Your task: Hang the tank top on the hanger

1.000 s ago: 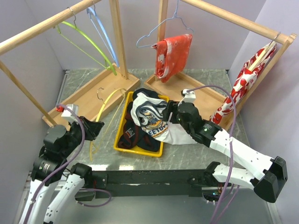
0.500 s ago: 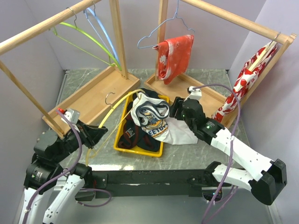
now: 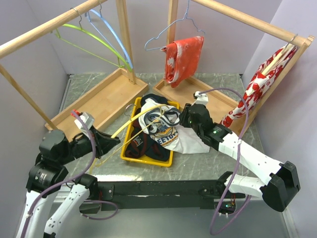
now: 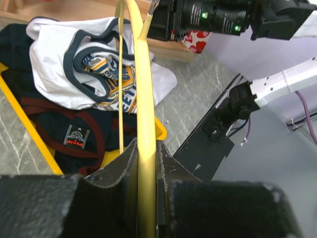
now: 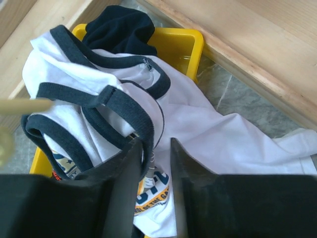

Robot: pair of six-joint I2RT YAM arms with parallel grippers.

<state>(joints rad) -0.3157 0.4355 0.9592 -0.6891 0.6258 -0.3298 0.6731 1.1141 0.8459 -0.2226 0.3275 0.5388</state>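
The tank top (image 3: 168, 135), white with navy trim, lies heaped on dark clothes in a yellow bin (image 3: 128, 134). My left gripper (image 3: 110, 140) is shut on the yellow hanger (image 3: 132, 120), whose far end reaches over the shirt's neck. In the left wrist view the hanger (image 4: 141, 74) runs straight out from my left gripper (image 4: 147, 148) above the tank top (image 4: 54, 64). My right gripper (image 3: 182, 119) sits at the shirt's right side. Its wrist view shows my right gripper (image 5: 152, 148) narrowly open, a navy strap of the tank top (image 5: 223, 134) against the left finger. The hanger (image 5: 22, 105) is a blur at left.
Two wooden racks stand behind on tray bases (image 3: 99, 101). A lime-green hanger (image 3: 84, 34) and a light-blue hanger (image 3: 111, 37) hang at left. Red floral garments hang at the centre (image 3: 184, 57) and right (image 3: 257, 84). Dark clothes (image 3: 138, 146) fill the bin.
My left arm has swung the hanger rightward and up, its end now over the tank top. The right gripper's jaws have narrowed around the navy strap.
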